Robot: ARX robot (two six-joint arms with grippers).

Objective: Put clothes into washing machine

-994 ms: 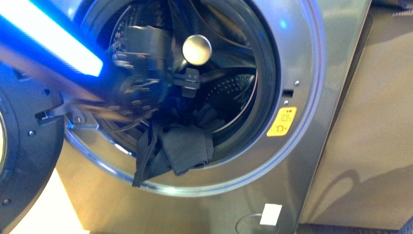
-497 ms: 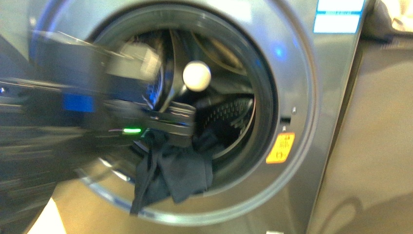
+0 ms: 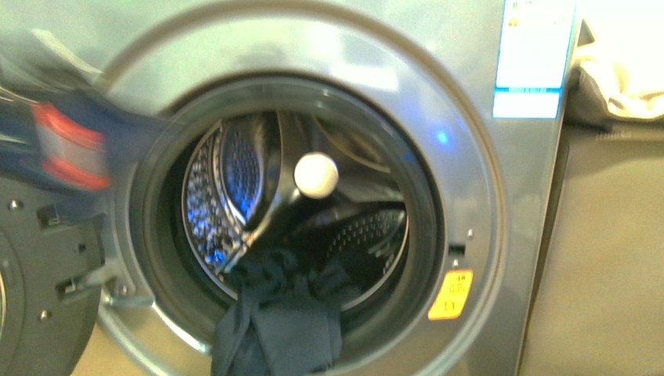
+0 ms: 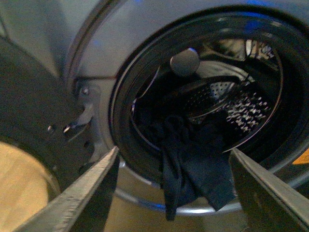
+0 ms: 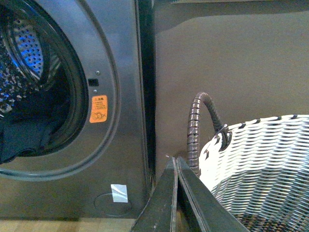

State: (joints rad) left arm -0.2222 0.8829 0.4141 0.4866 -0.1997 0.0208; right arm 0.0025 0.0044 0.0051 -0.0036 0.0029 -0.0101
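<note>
The grey-silver washing machine (image 3: 470, 157) stands with its porthole open. The dark grey-blue clothes (image 3: 290, 329) lie partly in the drum and hang out over the gasket's lower lip. In the left wrist view, my left gripper (image 4: 174, 149) is open and empty, back from the porthole, with the clothes (image 4: 193, 169) seen between its fingers (image 4: 87, 193). In the front view the left arm (image 3: 70, 145) is a blur at the left of the porthole. My right gripper (image 5: 175, 158) is shut and empty, to the right of the washing machine (image 5: 120, 72), by a basket.
The washer door (image 3: 39, 290) hangs open at the left. A grey-beige cabinet (image 3: 611, 251) stands to the right with a cream cloth (image 3: 626, 70) on top. A white wicker basket (image 5: 260, 164) with a dark handle sits beside the right gripper. A pale round knob (image 3: 316, 175) shows before the drum.
My left arm has drawn back out of the porthole to the left. The clothes stay draped over the lower lip. The front view has shifted upward.
</note>
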